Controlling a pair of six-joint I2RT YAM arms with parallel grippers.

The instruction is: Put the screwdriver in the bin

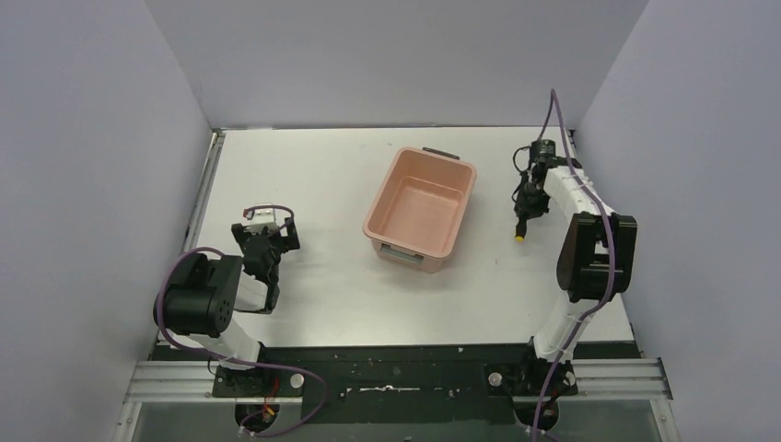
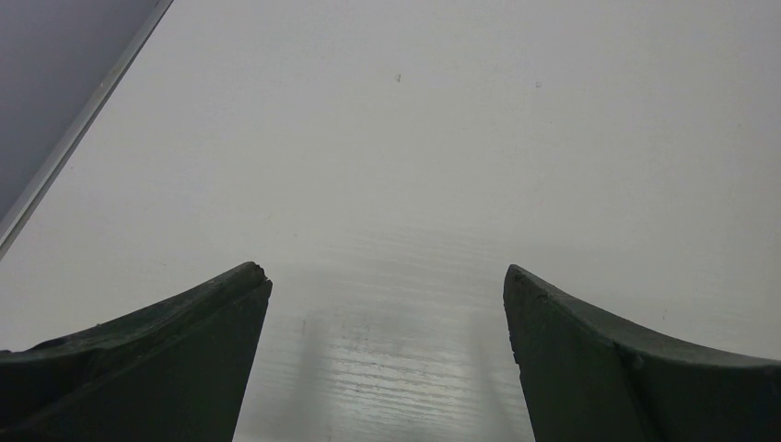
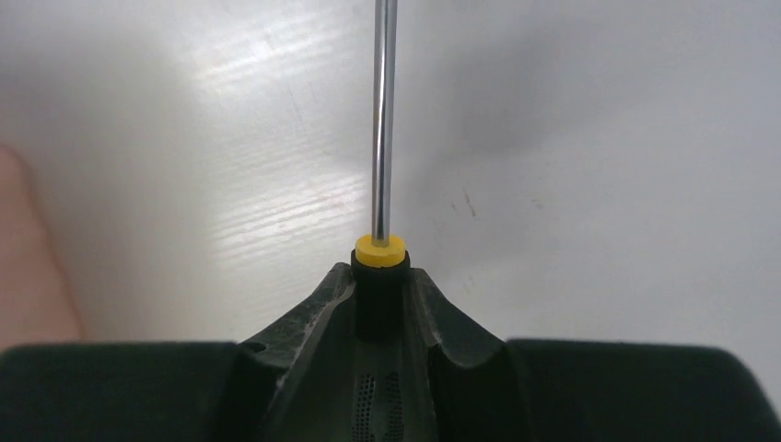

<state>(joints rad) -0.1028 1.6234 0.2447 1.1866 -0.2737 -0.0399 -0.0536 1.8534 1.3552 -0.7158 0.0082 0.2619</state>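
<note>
The screwdriver (image 3: 380, 250) has a black handle with a yellow collar and a thin metal shaft. My right gripper (image 3: 380, 276) is shut on its handle, and the shaft points away from the fingers toward the table. In the top view the right gripper (image 1: 523, 221) hangs right of the bin, apart from it, with the screwdriver's yellow part (image 1: 520, 237) showing at its tip. The salmon-pink bin (image 1: 387, 198) stands mid-table and looks empty. My left gripper (image 1: 267, 244) is open and empty over the left side of the table, its fingers (image 2: 184, 341) wide apart.
Grey walls close in the table on the left, back and right. A sliver of the pink bin (image 3: 23, 267) shows at the left edge of the right wrist view. The table's left rim (image 2: 83, 129) runs near the left gripper.
</note>
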